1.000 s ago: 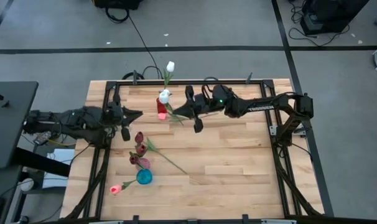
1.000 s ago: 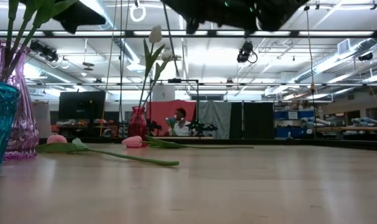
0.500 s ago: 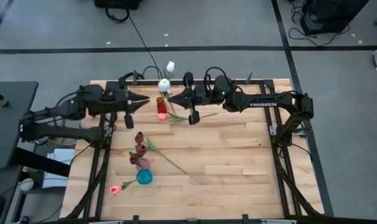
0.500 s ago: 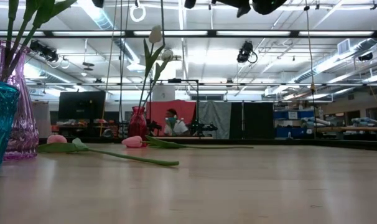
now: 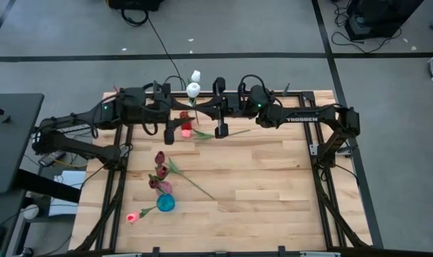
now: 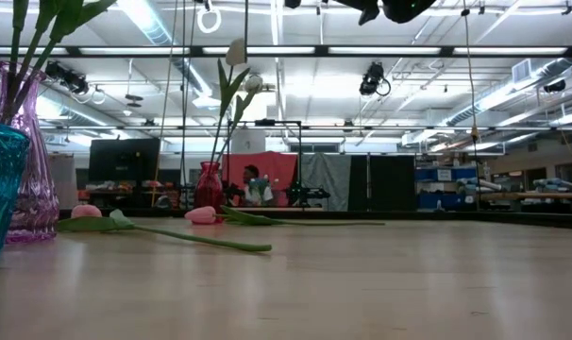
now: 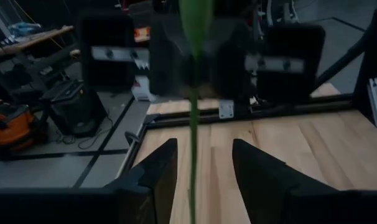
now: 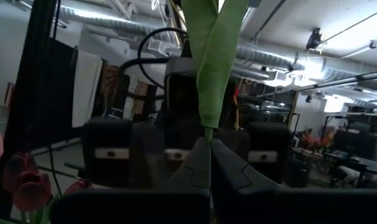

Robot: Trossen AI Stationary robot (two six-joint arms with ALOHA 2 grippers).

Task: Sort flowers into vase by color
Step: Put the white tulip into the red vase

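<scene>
My right gripper (image 5: 201, 114) is shut on a white flower (image 5: 193, 89), held high over the far side of the table beside the red vase (image 5: 186, 130). My left gripper (image 7: 204, 149) faces it from the table's left, open. Its fingers stand on either side of the green stem (image 7: 193, 124) with a gap on both sides. Another white flower (image 5: 196, 74) stands in the red vase by its stem. Dark maroon flowers (image 5: 159, 158) stand in the purple vase (image 5: 163, 188). A pink flower (image 5: 133, 216) lies on the table beside the teal vase (image 5: 166, 203). My right gripper pinches the white flower between its two fingers where a green leaf (image 8: 207, 127) meets the stem. The fingers lie about level, coming from the table's right side, across the stem. The flower stands upright, head above the fingers; its lower end shows below them.
A pink flower (image 6: 201, 214) lies by the foot of the red vase (image 6: 209, 184), its stem (image 5: 234, 131) running toward the table's right. A black frame (image 5: 313, 121) borders the wooden table. The right half of the tabletop (image 5: 274, 185) is bare wood.
My left gripper has risen and swung toward the table's far edge and the held flower, and has opened around its stem. My right gripper has lifted a little and tipped upward, carrying the white flower's head toward the far edge.
</scene>
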